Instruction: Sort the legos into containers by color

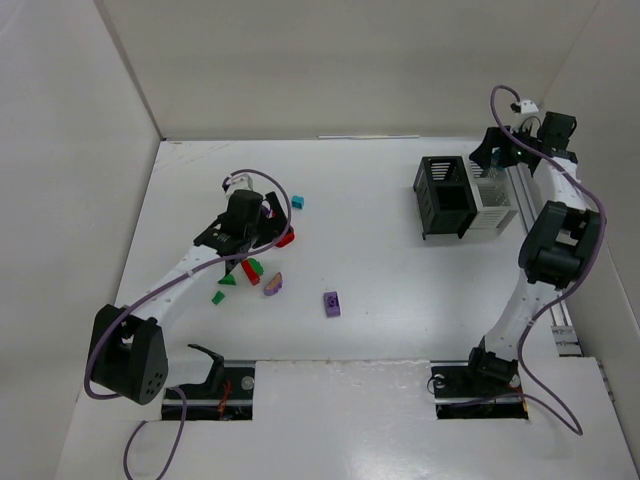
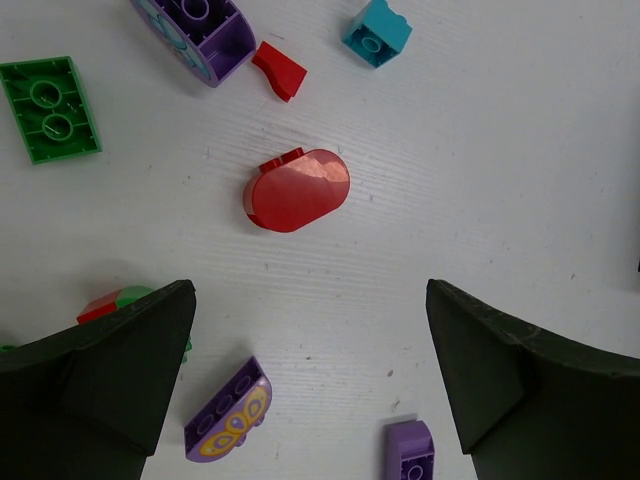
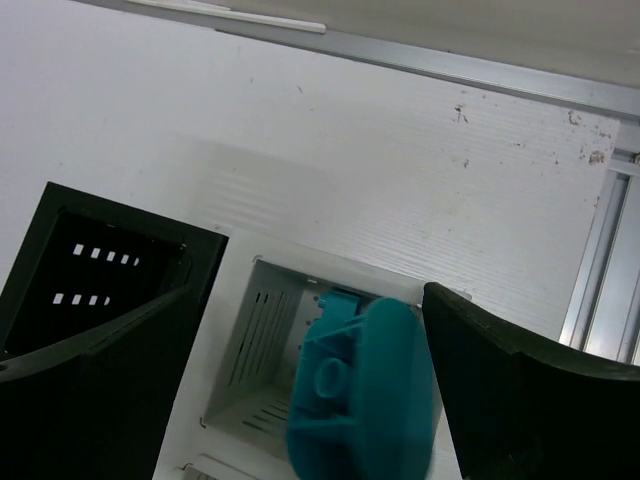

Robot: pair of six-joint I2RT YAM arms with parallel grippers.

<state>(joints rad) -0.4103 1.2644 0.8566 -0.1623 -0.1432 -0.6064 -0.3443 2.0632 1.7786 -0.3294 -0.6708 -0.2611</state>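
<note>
The right hand (image 3: 307,295) is hanging above the white bin (image 3: 262,340) with its fingers spread wide and released. A rounded teal brick (image 3: 362,395) is sitting between them, touching only the finger on the right of the wrist view, with a clear gap to the other finger. Its long axis is running up and down that view, with a stud facing left. Whether it is resting in the bin or in the air cannot be told. The black bin (image 3: 110,262) is joining the white one on the left, and an aluminium rail (image 3: 600,260) is running just beside the white bin.

The left hand (image 2: 310,300) is hovering, also spread and holding nothing, over a red rounded brick (image 2: 297,190). That brick's long axis is lying across the view, rising slightly to the right. A green plate (image 2: 50,108), a purple curved piece (image 2: 205,35), a small red piece (image 2: 278,70), a small teal brick (image 2: 376,32) and a butterfly piece (image 2: 228,410) are lying apart around it. To its right the tabletop (image 1: 390,270) is bare.

From above, the left arm (image 1: 180,280) is slanting forward from a low elbow. The right arm (image 1: 545,260) is rising, then folding back over the bins near the far right corner.
</note>
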